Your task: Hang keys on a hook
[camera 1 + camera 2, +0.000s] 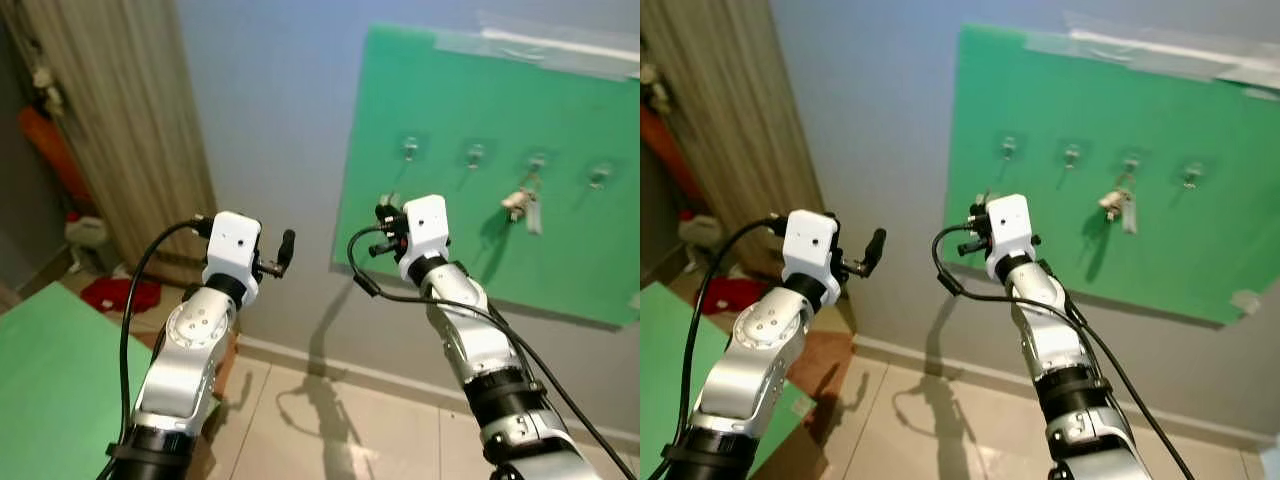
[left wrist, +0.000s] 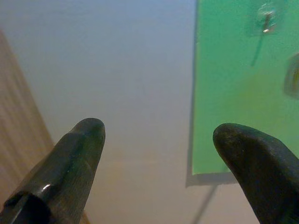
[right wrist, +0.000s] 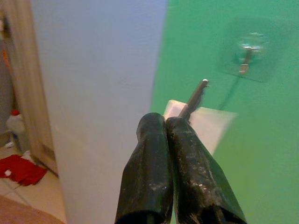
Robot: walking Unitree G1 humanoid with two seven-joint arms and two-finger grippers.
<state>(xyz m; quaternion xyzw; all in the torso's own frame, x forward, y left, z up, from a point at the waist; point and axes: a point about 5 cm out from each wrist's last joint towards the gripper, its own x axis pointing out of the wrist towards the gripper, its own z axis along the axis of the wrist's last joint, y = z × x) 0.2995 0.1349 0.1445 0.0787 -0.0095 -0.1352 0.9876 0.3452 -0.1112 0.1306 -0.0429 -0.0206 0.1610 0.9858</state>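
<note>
1. The right gripper (image 3: 180, 119) has its fingers squeezed together on a key ring with a white tag (image 3: 205, 123), just below the first hook (image 3: 246, 56).
2. The left gripper (image 2: 159, 135) waits with fingers apart, holding nothing.
3. I think the ring should go up slowly, over the hook tip.
4. The keys themselves are hard to see.
5. Another key bunch (image 1: 522, 203) hangs farther along the green board (image 1: 580, 250).

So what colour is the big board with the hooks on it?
Green. The board on the grey wall shows best in the right eye view.
</note>
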